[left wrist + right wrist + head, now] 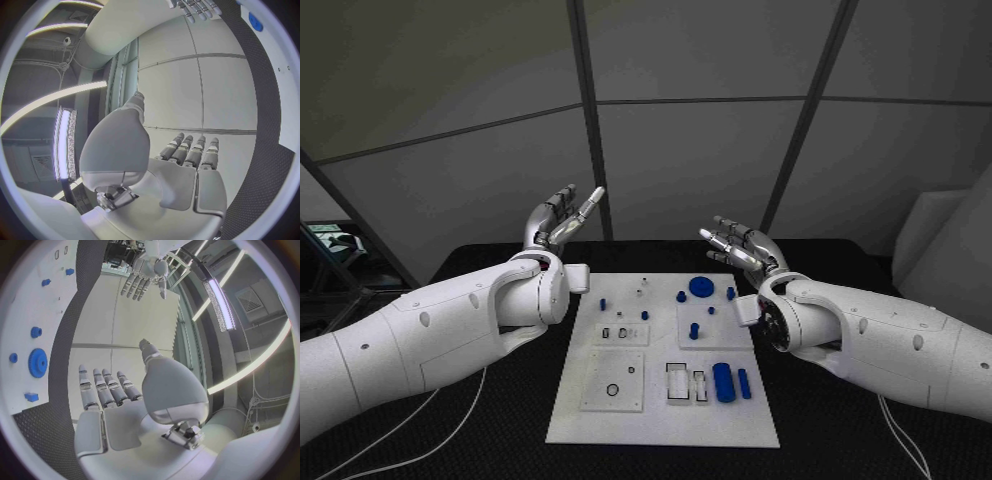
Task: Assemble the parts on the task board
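The white task board point(661, 420) lies in the middle of the black table. On it are small blue parts: a gear point(702, 288) near the far edge, a thick cylinder point(723, 381) with a thinner one point(744, 384) beside it, and several small pegs. My left hand point(560, 220) is raised above the board's far left corner, fingers straight and apart, holding nothing. My right hand point(740, 245) is raised over the far right corner, also empty with fingers spread. The right wrist view shows that palm point(119, 395), the gear point(37, 362) and the left hand point(144, 277).
A grey panelled wall point(689, 150) stands behind the table. Black tabletop point(834, 440) flanks the board on both sides. A thin white cable point(437, 420) trails across the near left. A pale bulky object point(949, 250) stands at the far right.
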